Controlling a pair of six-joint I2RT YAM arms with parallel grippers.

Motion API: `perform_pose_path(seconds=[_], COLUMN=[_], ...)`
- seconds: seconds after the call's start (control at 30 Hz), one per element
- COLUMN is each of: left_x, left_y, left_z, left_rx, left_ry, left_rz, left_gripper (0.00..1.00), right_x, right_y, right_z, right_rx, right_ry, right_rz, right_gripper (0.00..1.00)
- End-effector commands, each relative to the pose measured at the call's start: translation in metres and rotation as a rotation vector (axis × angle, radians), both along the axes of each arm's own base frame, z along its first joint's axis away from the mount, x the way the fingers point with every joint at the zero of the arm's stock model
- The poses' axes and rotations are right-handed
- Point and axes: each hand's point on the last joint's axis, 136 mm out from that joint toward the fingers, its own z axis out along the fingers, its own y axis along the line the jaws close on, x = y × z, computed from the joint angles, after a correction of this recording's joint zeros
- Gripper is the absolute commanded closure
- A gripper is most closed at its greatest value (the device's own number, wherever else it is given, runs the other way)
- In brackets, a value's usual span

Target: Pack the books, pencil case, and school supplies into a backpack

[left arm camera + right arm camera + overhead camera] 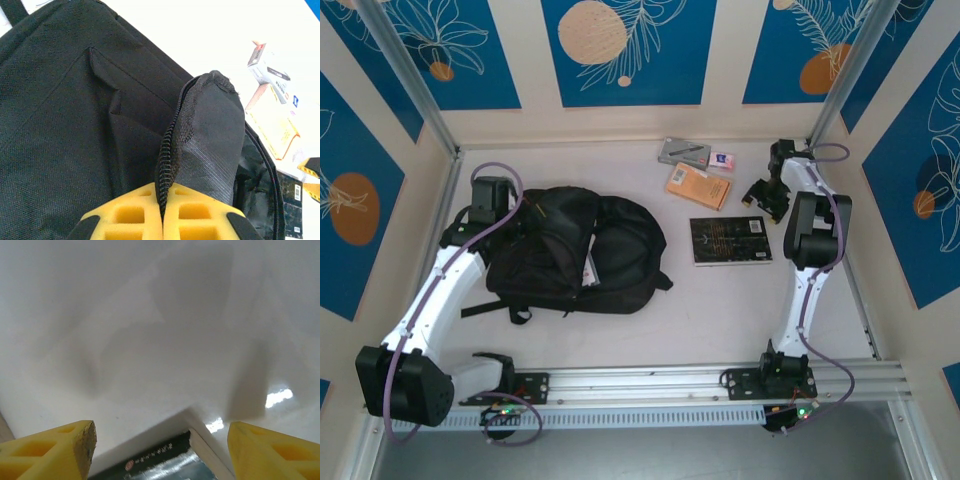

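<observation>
Black book [730,240]: flat on table [620,340] right of the backpack [570,250], right gripper [160,435] open above its corner (best lowered to straddle the edge squarely before closing); left gripper [162,217] clamped shut on the backpack's zip rim, holding the mouth up.

Your left arm [435,290] and right arm [805,295] wear white shells between black joint housings, each trailed by a purple-grey cable [498,164]. Their fingers [131,216] are yellow, moulded with square hollow cells.
</observation>
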Motion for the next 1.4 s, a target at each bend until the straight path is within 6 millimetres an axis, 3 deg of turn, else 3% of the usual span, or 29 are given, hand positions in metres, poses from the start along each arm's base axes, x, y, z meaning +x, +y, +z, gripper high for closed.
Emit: perform_pose_path(seconds=[0.0,0.23,0.33,0.5,0.6,0.77,0.87,0.9,0.97,1.07,1.27,1.37], left_x=[0.003,0.006,0.004,-0.001,-0.003,-0.006,-0.004,-0.002,0.005,0.012,-0.003,-0.018], left_y=[0.005,0.016,0.023,0.039,0.047,0.061,0.059,0.057,0.045,0.023,-0.015,-0.03], left_z=[0.009,0.014,0.016,0.017,0.019,0.02,0.019,0.018,0.022,0.028,0.05,0.059], left_rx=[-0.014,-0.012,0.004,0.028,0.036,0.056,0.038,0.029,0.0,-0.049,0.07,0.159], left_ry=[-0.031,-0.036,-0.039,-0.031,-0.031,-0.031,-0.033,-0.034,-0.054,-0.079,-0.099,-0.109], left_rz=[0.016,0.067,0.101,0.172,0.206,0.257,0.249,0.236,0.169,0.06,-0.098,-0.147], left_gripper=[1.0,1.0,1.0,1.0,1.0,1.0,0.98,0.93,0.72,0.49,0.25,0.11], right_x=[-0.014,-0.042,-0.054,-0.08,-0.108,-0.172,-0.205,-0.212,-0.219,-0.224,-0.215,-0.203], right_y=[0.003,0.018,0.027,0.047,0.062,0.099,0.115,0.121,0.132,0.141,0.122,0.122], right_z=[0.002,-0.015,-0.013,-0.002,0.001,-0.005,-0.006,-0.006,0.0,0.014,0.048,0.058], right_rx=[-0.041,-0.064,-0.023,0.008,0.051,0.191,0.244,0.282,0.338,0.313,-0.173,-0.306], right_ry=[0.056,0.125,0.121,0.115,0.123,0.144,0.142,0.132,0.089,0.036,-0.101,-0.16], right_rz=[0.04,0.044,0.024,0.007,-0.043,-0.132,-0.185,-0.187,-0.154,-0.02,0.282,0.366], right_gripper=[0.31,0.42,0.48,0.5,0.51,0.51,0.48,0.46,0.43,0.41,0.39,0.37])
